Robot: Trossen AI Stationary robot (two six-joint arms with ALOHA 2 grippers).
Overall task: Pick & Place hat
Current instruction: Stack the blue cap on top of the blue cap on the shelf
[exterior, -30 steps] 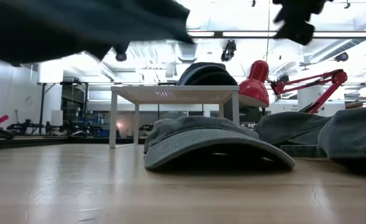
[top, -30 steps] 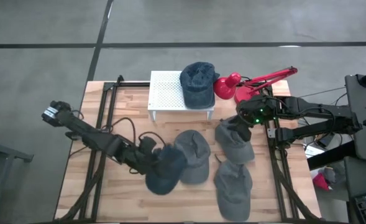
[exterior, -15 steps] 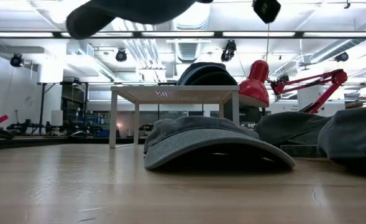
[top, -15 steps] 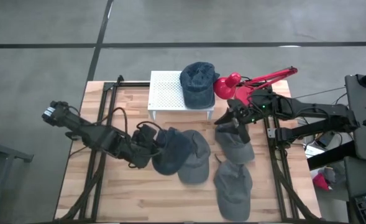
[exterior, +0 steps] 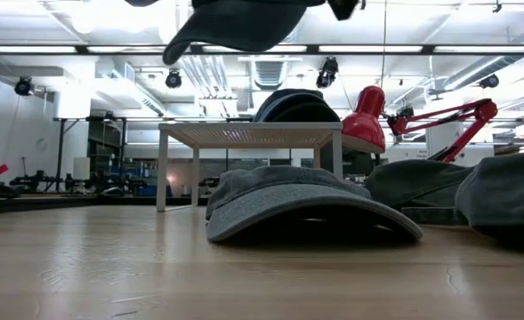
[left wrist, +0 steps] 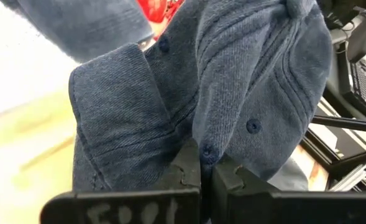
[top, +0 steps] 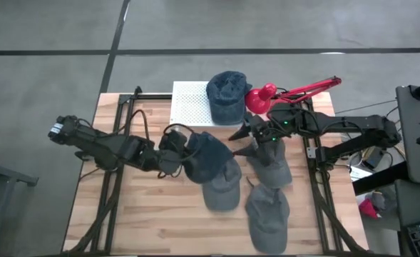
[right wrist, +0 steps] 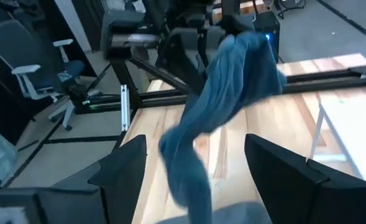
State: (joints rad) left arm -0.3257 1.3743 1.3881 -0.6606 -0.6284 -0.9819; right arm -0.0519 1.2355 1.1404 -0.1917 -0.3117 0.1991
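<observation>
My left gripper is shut on a dark blue denim hat, carried high above the table; the low view shows this hat at the top edge. My right gripper is open in the air just right of the hat, touching nothing. Its wrist view shows the hat hanging ahead of the open fingers. A second blue hat sits by its crown opening on the white rack. My left gripper pinches a fold of the hat's crown cloth between its two fingers, beside a small eyelet. The fingers come slanting down from the table's left. The hat is lifted clear of the table and droops beyond and below the fingers, slack.
Three grey hats lie on the wood: one under the carried hat, one by the right arm, one nearer the front. A red desk lamp stands right of the rack. The left half of the table is bare.
My left gripper has risen and swung toward the table's far side, toward the white rack, carrying the blue hat up and away from the near side. My right gripper has moved toward the table's left, off the grey hat and closer to the carried hat.
</observation>
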